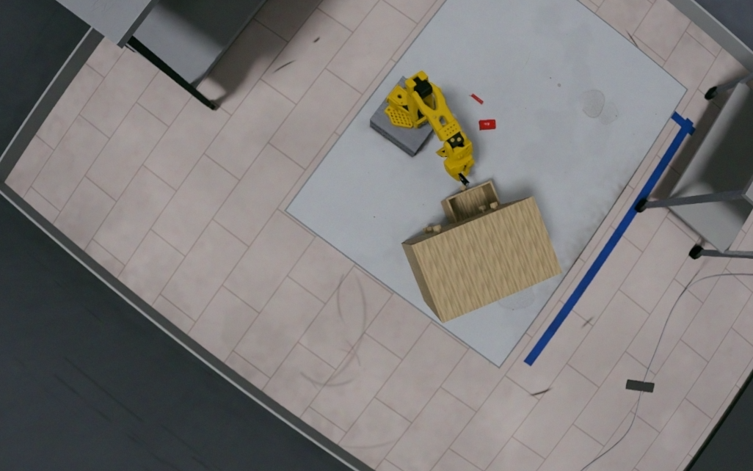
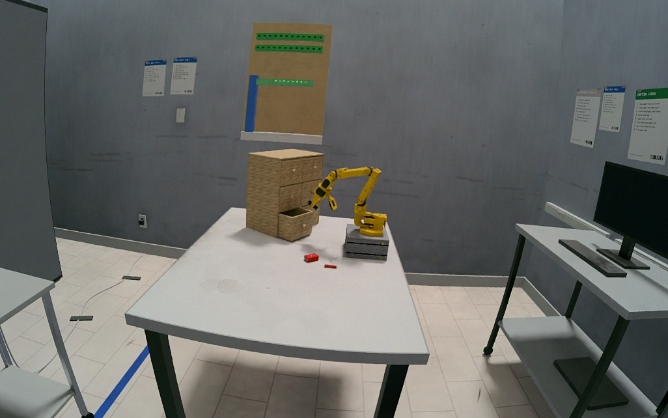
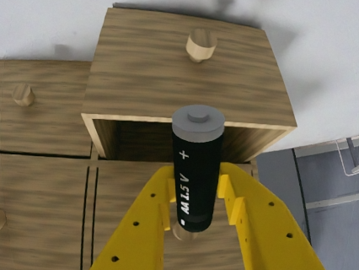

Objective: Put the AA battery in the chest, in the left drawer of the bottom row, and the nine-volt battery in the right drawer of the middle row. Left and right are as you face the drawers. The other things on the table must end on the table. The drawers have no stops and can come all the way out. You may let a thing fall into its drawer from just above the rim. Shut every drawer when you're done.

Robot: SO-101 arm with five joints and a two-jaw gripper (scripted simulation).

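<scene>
The yellow two-fingered pincer (image 3: pixel 193 210) is pinching one black cylindrical AA battery (image 3: pixel 196 171), its grey cap poking out beyond the fingertips above the one pulled-out bottom drawer (image 3: pixel 185 76) of the wooden chest (image 2: pixel 268 189). Two small red things (image 2: pixel 310 257) lie on the grey desk (image 2: pixel 256 300).

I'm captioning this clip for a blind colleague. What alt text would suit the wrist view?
A yellow pincer grips a black AA battery, its grey tip pointing at an open wooden drawer pulled out of a chest. The drawer's front carries a round knob, and closed drawer fronts fill the left side.
</scene>
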